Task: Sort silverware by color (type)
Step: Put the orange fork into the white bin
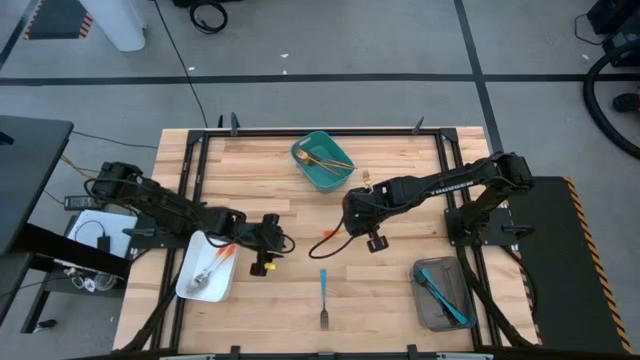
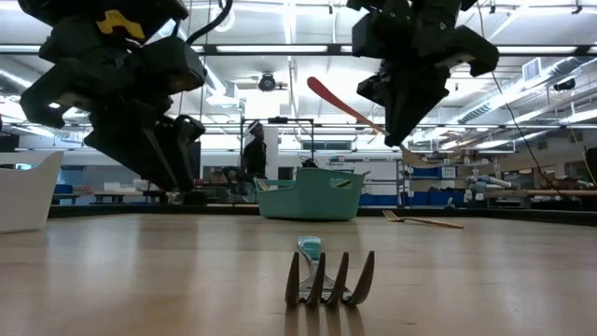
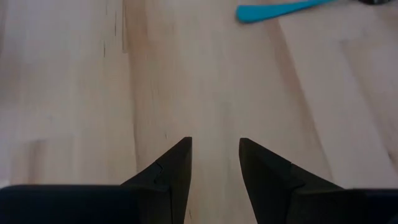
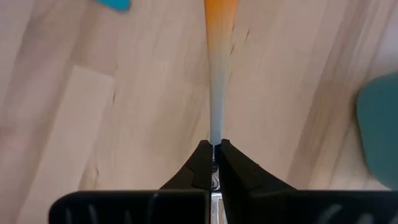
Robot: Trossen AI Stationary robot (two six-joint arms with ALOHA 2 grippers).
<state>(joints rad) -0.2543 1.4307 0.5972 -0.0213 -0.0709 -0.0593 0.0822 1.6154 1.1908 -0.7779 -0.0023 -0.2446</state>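
Note:
My right gripper (image 1: 352, 225) hangs over the table's middle, shut on an orange-handled utensil (image 2: 340, 101). My left gripper (image 1: 282, 240) stands open just above bare wood beside the white tray (image 1: 190, 285), with nothing between its fingers (image 3: 177, 168). A blue-handled fork (image 1: 324, 298) lies flat near the front edge, tines toward that edge. The teal bin (image 1: 335, 178) at the back holds gold pieces. Orange-handled pieces lie in the white tray, and blue ones in the grey tray (image 1: 428, 312). My right gripper pinches the utensil's neck between its two fingertips, which point steeply down. The head sticks out past the fingers. The orange handle (image 4: 219, 12) sticks out ahead of the fingers toward the table's near left. The whole piece is clear of the table.
A gold utensil (image 2: 422, 220) lies on the wood just right of the teal bin. A black frame runs around the table's edges. Bare wood lies between the two trays on either side of the blue fork. A person (image 2: 253, 149) stands far off in the room behind.

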